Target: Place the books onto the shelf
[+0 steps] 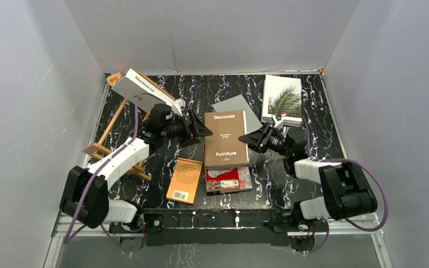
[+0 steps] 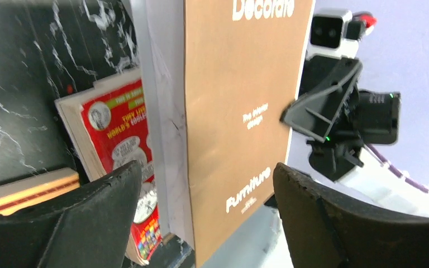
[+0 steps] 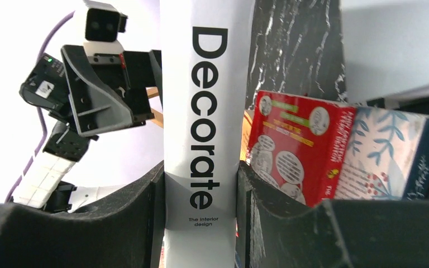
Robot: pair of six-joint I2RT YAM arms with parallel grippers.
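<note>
A thick brown hardback titled "Decorate" point(image 1: 226, 139) is held up over the middle of the black, white-veined marble counter point(image 1: 201, 92), above a red illustrated book point(image 1: 228, 177) whose near end pokes out from under it. The right end effector point(image 3: 201, 170) is clenched on this brown book: in its wrist view both black fingers press against the white spine, one on each side, with the lettering running up between them. The left end effector point(image 2: 206, 167) is released, its two fingers spread wide with the book's opposite long edge standing between them and a little room on either side. The two arms face each other across the book. From the right wrist a pale cover with blue leaf sprigs point(image 3: 391, 156) shows just beside the red book (whether it lies under or next to it I cannot tell). A thin orange paperback point(image 1: 185, 180) lies flat on the counter just left of the red book, a flat grey book point(image 1: 237, 105) lies behind the brown one with its corner hidden beneath, and a white book with a palm-leaf cover point(image 1: 282, 99) rests at the far right. The small light-brown wooden slatted shelf point(image 1: 96, 151) stands along the left wall, behind the left arm, and a white book marked "Afternoon tea" point(image 1: 139, 88) leans tilted at its far end.
</note>
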